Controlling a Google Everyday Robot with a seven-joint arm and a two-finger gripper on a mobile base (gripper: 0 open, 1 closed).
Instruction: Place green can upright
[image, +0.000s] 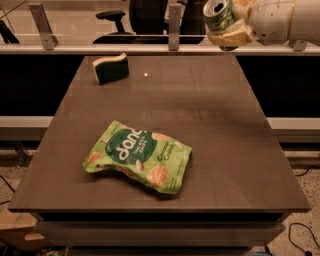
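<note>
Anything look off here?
Only the can: the gripper holds it tilted in the air over the table's far right corner, top end facing the camera, not upright. Bag and sponge look fine.

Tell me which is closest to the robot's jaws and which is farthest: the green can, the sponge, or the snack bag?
The gripper is above the far right corner of the table.
1. green can: held in the jaws, far right.
2. sponge: on the table near the far left corner.
3. snack bag: toward the front, left of the middle.
</note>
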